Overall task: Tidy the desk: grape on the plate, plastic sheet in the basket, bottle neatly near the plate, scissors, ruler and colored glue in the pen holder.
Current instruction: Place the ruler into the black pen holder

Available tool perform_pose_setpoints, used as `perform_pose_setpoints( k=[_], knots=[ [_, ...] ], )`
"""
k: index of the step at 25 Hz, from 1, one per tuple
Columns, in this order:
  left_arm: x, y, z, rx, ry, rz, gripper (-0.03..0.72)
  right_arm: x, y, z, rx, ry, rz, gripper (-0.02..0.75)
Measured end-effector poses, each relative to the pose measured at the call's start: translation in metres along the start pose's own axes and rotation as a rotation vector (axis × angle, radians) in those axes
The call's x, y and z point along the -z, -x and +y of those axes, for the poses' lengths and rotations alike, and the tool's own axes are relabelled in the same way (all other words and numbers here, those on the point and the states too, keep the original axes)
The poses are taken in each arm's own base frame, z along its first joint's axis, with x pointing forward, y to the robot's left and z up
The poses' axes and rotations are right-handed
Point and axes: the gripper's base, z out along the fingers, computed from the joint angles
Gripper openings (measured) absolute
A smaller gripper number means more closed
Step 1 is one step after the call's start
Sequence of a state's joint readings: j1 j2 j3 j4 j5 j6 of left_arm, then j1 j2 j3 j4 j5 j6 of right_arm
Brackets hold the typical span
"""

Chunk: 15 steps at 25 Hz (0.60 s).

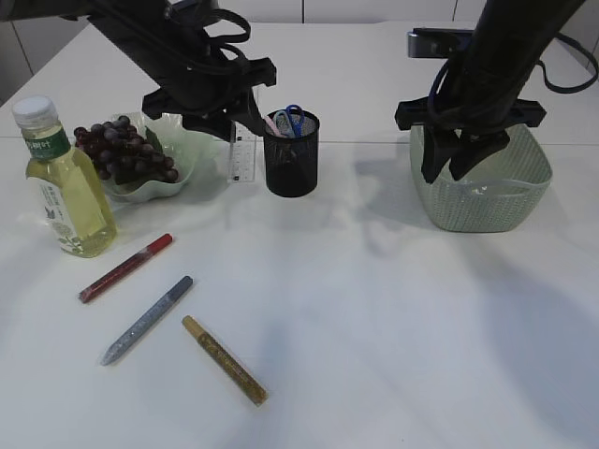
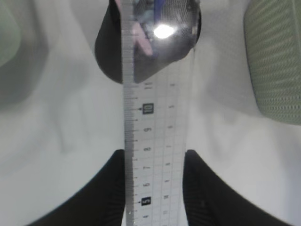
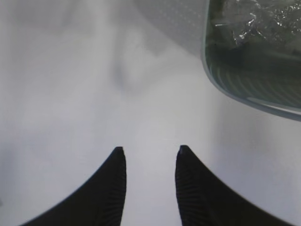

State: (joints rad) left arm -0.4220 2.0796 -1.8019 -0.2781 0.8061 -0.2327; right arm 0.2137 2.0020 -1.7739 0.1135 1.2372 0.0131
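My left gripper (image 1: 245, 126) is shut on a clear ruler (image 1: 243, 155), which hangs upright just left of the black mesh pen holder (image 1: 292, 159). In the left wrist view the ruler (image 2: 157, 127) runs between the fingers toward the holder (image 2: 113, 56). Scissors (image 1: 292, 119) stand in the holder. Dark grapes (image 1: 126, 148) lie on the pale green plate (image 1: 182, 178), and the yellow bottle (image 1: 65, 182) stands to its left. Red (image 1: 126, 267), silver (image 1: 148, 319) and gold (image 1: 223, 359) glue pens lie on the table. My right gripper (image 3: 151, 148) is open and empty beside the basket (image 3: 244, 89), which holds the plastic sheet (image 3: 249, 21).
The green basket (image 1: 487, 192) stands at the right, with my right gripper (image 1: 447, 173) hanging at its left rim. The white table stretches bare across the front right. The three glue pens are spread over the front left.
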Motion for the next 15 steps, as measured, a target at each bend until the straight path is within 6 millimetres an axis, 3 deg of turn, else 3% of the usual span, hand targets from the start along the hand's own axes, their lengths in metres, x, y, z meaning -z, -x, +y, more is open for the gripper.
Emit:
perform_pose_setpoints(
  k=[15],
  knots=[
    [0.003,0.029,-0.008,-0.012,-0.094,-0.327,0.269,0.000,0.000,0.000,0.002,0.000,0.000,0.290]
  ],
)
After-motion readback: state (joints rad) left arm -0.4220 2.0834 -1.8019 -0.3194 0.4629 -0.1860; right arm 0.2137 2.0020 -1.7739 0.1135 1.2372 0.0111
